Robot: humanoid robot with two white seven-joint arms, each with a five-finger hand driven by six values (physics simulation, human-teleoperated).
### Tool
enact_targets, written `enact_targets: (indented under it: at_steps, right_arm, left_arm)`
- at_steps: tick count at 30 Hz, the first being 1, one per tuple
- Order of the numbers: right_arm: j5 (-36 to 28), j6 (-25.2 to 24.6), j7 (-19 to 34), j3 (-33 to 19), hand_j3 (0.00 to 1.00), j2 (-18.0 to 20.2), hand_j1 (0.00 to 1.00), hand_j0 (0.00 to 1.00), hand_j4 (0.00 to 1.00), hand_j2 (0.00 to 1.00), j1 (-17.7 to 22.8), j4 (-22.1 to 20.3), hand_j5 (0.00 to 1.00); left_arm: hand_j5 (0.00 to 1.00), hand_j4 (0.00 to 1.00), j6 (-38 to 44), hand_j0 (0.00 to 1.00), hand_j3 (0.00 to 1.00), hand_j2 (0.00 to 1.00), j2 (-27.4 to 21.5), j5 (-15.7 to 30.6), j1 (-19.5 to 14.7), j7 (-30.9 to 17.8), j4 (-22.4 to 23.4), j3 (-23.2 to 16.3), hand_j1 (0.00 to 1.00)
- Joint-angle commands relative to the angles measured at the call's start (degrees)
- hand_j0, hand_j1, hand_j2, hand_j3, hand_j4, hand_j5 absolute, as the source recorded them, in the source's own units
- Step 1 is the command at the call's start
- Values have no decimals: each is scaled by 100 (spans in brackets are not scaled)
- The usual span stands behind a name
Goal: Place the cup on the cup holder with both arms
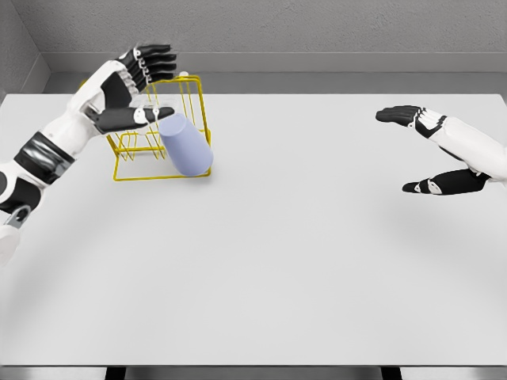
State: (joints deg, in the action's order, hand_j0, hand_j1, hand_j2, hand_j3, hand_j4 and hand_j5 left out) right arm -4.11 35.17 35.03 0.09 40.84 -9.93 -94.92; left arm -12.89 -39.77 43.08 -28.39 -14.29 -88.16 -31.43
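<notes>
A pale blue cup (187, 146) leans tilted against the front right of a yellow wire cup holder (158, 127) at the table's far left. My left hand (142, 87) hovers just above and left of the cup, fingers spread, thumb close to the cup's top edge but not closed around it. Far off at the right, my right hand (420, 150) hangs above the table with its fingers and thumb spread wide and nothing held.
The white table (277, 269) stretches wide between the two hands. A grey wall runs behind the table's far edge.
</notes>
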Motion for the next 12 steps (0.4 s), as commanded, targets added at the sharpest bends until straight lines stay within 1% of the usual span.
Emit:
enact_targets:
  at_steps: [1,2,4,7,8,9,10,12]
  right_arm:
    - [-46,-17,-3,0,100,12,100,100,100,100,0,0,100]
    - [-46,-17,-3,0,100,3,100,100,100,100,0,0,100]
    - [-46,-17,-3,0,100,12,100,100,100,100,0,0,100]
    - [-46,-17,-3,0,100,12,100,100,100,100,18,0,100]
    - [-46,-17,-3,-18,100,12,100,100,100,100,35,0,100]
    - [-46,-17,-3,-70,100,12,100,100,100,100,53,0,100]
    - [-46,-17,-3,-71,100,12,100,100,100,100,79,0,100]
    - [-46,-17,-3,-71,100,12,100,100,100,100,79,0,100]
  left_arm:
    - [100,100,-12,100,100,100,-593,78,9,14,-448,5,100]
    - [100,100,-144,100,100,100,-795,263,70,14,-545,5,100]
    - [100,100,-522,100,100,100,-1085,289,202,14,-562,14,100]
    - [100,100,-1198,100,100,100,-1622,386,554,14,-624,40,100]
    - [100,100,-1409,100,100,100,-1771,403,721,14,-615,66,100]
    - [100,100,-1594,100,100,100,-1877,403,923,14,-606,154,100]
    - [100,100,-1787,100,100,100,-1903,421,1160,14,-580,356,100]
    - [100,100,-2051,100,100,100,-1982,421,1424,14,-571,550,100]
